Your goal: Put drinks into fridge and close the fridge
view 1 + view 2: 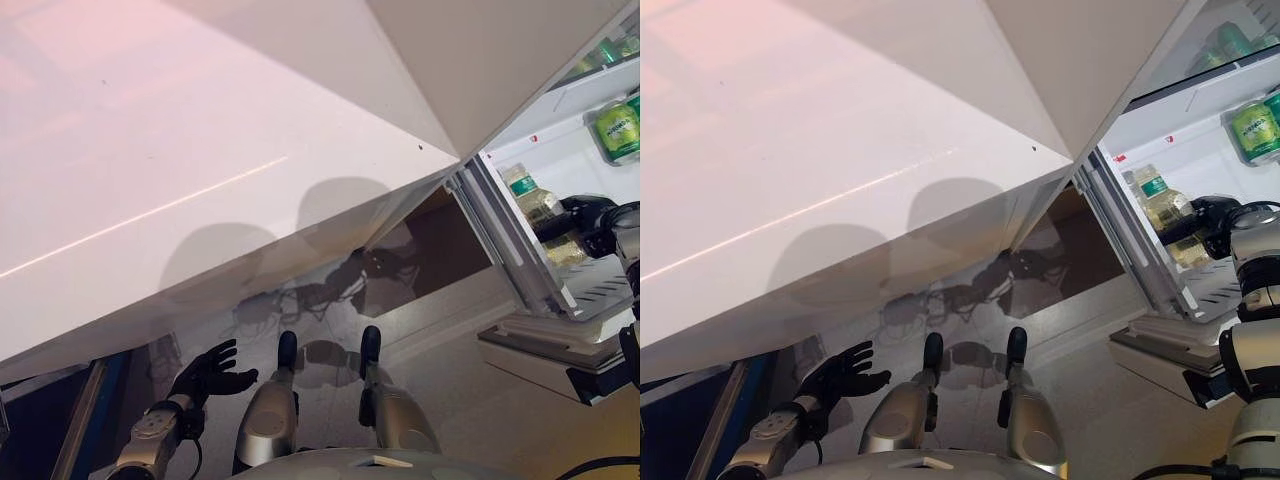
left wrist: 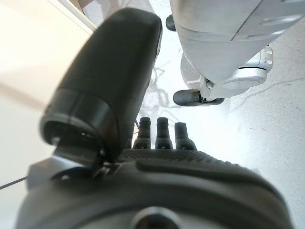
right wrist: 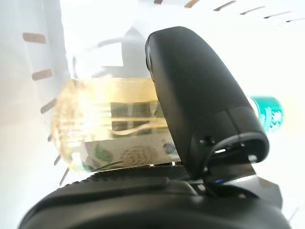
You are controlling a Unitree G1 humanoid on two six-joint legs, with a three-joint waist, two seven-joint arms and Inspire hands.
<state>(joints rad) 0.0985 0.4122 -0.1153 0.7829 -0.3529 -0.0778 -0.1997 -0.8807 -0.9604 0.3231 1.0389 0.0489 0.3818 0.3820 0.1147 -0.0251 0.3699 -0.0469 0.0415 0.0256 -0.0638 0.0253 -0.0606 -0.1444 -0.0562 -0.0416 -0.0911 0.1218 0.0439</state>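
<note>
While releasing a bottle (image 1: pixel 1168 222) of pale yellow drink with a green cap, right hand (image 1: pixel 1218 226) reaching into the open fridge (image 1: pixel 1200 130) at the right edge of the frame. Thumb and fingers opening round the bottle's body, as shown plainly in the right wrist view, where the thumb (image 3: pixel 200 100) lies across the clear plastic. Bottle in the white slotted drawer (image 1: pixel 600 290), tilted somewhat, cap toward the upper left; whether its base already rests on the drawer floor cannot be told. Higher up, at the upper right of the frame, a green can (image 1: pixel 618 130) lying in the same drawer, with more green containers dimly visible above it.

White counter filling the upper left and centre of both head views, fridge drawer pulled out at the right. Left hand (image 1: pixel 212 374) low in the lower left of the frame, fingers spread and relaxed, holding nothing, well apart from the drawer.

Step in hand, by the look of it: setting a drink in the drawer. Next move likely calls for loosening the fingers further and drawing the arm back clear of the drawer edge. Drawer not yet shut; closing probably means pushing the drawer in by its front, once no more drinks remain outside.
</note>
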